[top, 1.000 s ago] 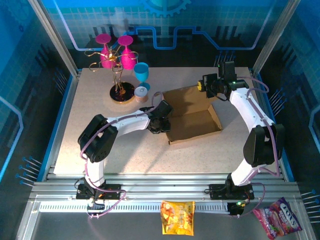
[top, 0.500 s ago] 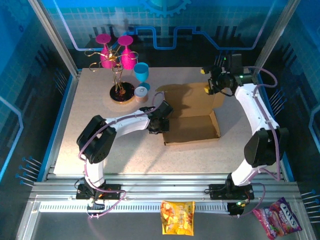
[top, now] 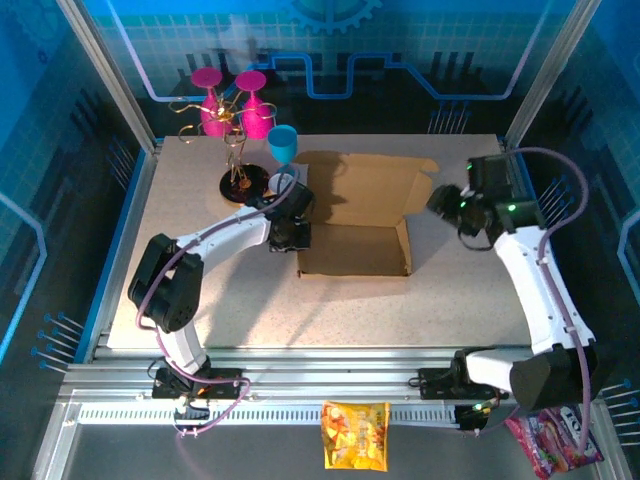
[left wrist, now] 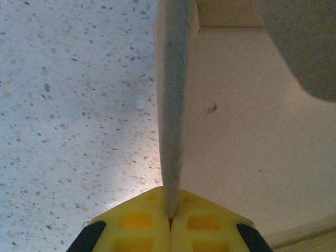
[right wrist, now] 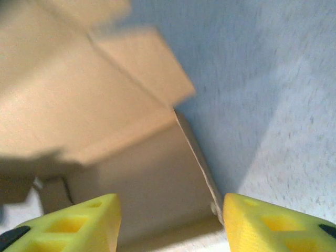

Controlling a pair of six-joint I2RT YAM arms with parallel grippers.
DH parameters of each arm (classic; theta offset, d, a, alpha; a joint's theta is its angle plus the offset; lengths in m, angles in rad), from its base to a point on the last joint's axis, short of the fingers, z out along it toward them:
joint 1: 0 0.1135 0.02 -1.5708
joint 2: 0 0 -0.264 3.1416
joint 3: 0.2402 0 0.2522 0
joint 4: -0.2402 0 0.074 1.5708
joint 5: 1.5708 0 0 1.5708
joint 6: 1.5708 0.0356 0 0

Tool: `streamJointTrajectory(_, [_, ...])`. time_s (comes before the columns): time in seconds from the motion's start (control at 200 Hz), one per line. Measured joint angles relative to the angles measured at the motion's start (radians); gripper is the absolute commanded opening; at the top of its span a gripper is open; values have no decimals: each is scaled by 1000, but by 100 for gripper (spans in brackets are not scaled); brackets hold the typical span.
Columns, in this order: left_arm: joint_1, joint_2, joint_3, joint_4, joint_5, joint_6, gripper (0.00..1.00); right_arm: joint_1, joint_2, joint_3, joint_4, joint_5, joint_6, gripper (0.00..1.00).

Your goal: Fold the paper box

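speckled table (top: 420, 310): left gripper (left wrist: 170, 210) pinches paper box (top: 355, 250) wall upright; right gripper (right wrist: 170, 210), apart, seemingly empty, should grip box's right wall next.

No legible text anywhere.
Print on yellow snack bag (top: 354, 435) and pink candy bag (top: 540, 447), far from left fingers (left wrist: 137, 227) and right fingers (right wrist: 79, 220), too small to read.

Bare table (top: 330, 310) fronts the paper box (top: 365, 195); a glass rack (top: 243, 185) crowds its far-left corner

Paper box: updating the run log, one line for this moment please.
left claw: shut on paper box wall | right claw: open, empty | fold: unfinished
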Motion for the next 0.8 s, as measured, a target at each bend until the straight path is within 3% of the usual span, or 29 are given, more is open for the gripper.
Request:
streamJointTrajectory(0.18, [15, 2, 0, -2, 22, 55, 0, 93, 127, -186, 47, -29, -89, 47])
streamJointTrajectory(0.43, [19, 30, 9, -3, 41, 101, 0, 154, 334, -177, 122, 2, -154, 40])
streamJointTrajectory(0.615, [25, 43, 10, -1, 56, 104, 0, 166, 382, -169, 123, 58, -160, 36])
streamJointTrajectory(0.801, [25, 50, 10, 10, 68, 104, 0, 186, 405, -166, 130, 89, -163, 21])
